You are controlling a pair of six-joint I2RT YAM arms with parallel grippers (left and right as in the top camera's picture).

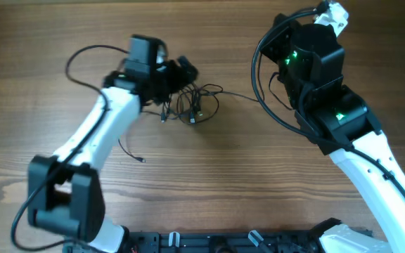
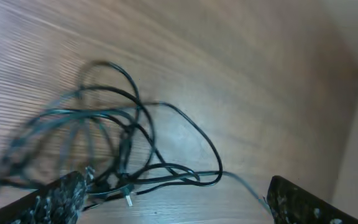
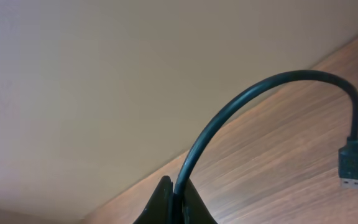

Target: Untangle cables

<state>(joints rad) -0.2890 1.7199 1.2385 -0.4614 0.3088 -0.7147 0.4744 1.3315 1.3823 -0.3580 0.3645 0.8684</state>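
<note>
Cables (image 1: 197, 105) lie tangled mid-table, partly hidden beneath my left gripper (image 2: 176, 190), its fingers spread wide over them; my right gripper (image 3: 171, 202), plainly in frame, pinches one plug-ended black cord (image 3: 260, 93).

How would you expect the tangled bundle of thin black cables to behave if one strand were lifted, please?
Probably floppy: the cables lie in loose curls and loops. Likely light, since each strand is so thin. Because the loops cross one another, lifting one strand would probably drag the rest along rather than free it.
</note>
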